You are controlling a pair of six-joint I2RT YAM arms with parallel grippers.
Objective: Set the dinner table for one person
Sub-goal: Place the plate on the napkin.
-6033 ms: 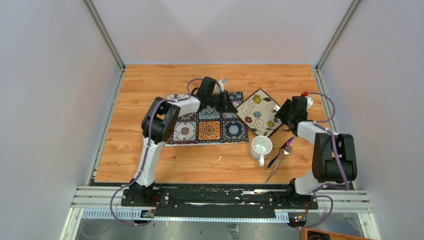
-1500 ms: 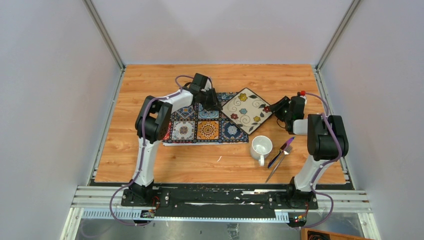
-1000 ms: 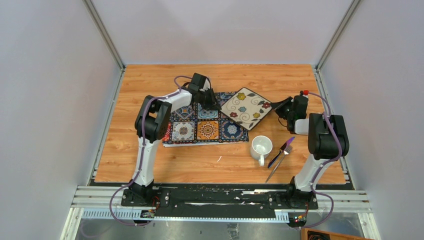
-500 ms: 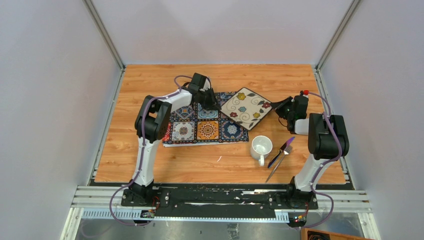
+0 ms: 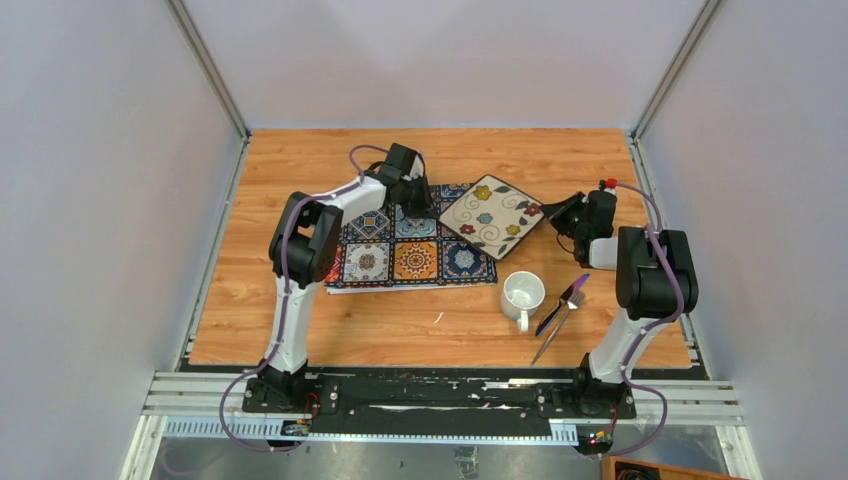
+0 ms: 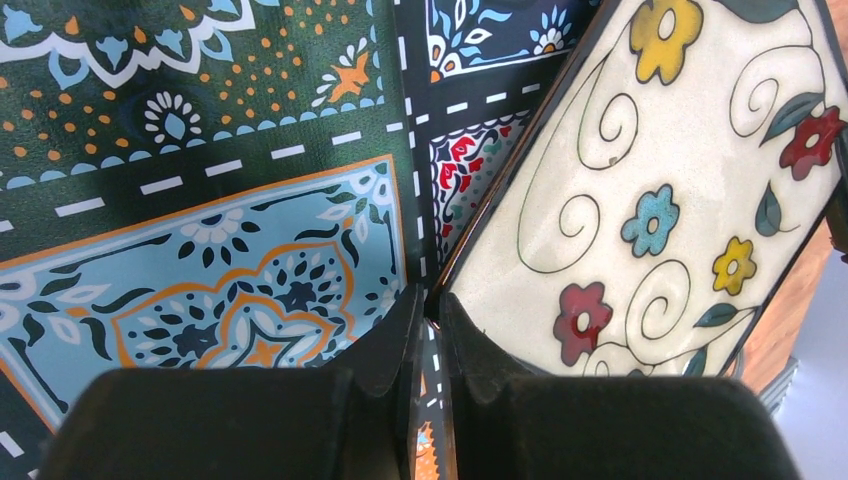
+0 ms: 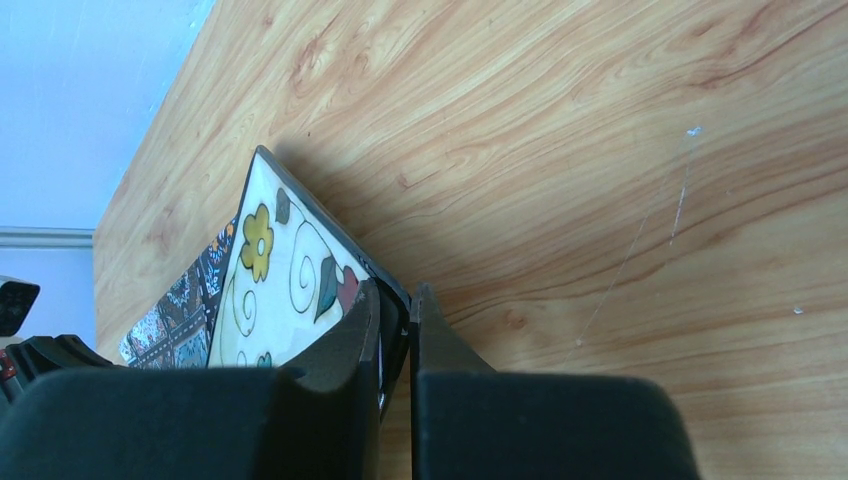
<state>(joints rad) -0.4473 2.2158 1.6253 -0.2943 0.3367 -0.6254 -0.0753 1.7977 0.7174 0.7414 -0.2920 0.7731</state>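
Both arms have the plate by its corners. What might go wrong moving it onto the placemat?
1. Each hold is a thin pinch: the left gripper and right gripper clamp only opposite corner tips of the plate, so uneven arm motion may twist it loose.
2. The plate's edge overlaps the placemat; sliding it while low could ruck the cloth.

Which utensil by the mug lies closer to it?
The purple-handled one; the all-silver fork lies just beyond it, farther from the mug.
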